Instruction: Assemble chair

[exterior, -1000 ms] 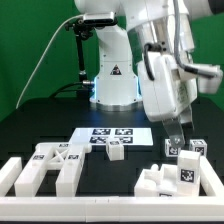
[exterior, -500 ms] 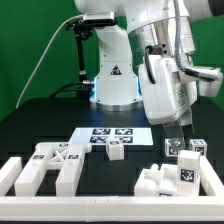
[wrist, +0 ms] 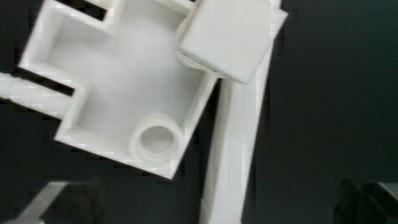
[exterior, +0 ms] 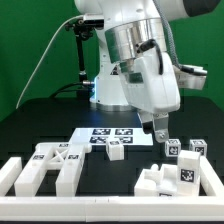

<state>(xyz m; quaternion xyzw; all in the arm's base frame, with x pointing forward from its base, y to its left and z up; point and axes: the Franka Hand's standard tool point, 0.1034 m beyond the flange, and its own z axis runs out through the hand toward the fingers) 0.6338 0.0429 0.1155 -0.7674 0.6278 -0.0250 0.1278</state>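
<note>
The chair lies as loose matte white parts. A group of tagged bars and a panel (exterior: 55,165) lies at the front on the exterior view's left. A small cube (exterior: 117,151) sits by the marker board (exterior: 105,135). Two tagged cubes (exterior: 172,148) (exterior: 197,146) and a blocky piece (exterior: 168,178) lie on the right. My gripper (exterior: 157,131) hangs open and empty above the black table, between the marker board and the right cubes. In the wrist view my gripper (wrist: 205,205) shows dark fingertips (wrist: 43,203) far apart; beyond them lie a flat part with a round hole (wrist: 116,90) and a block (wrist: 235,38).
Plain white border rails (exterior: 20,178) run along the table's front and sides. A long white rail (wrist: 231,160) crosses the wrist view. The robot base (exterior: 112,85) stands at the back, with a cable on the exterior view's left.
The arm has swung toward the exterior view's left and turned; the gripper moved from above the right cubes to beside the marker board's right end. The parts have not moved.
</note>
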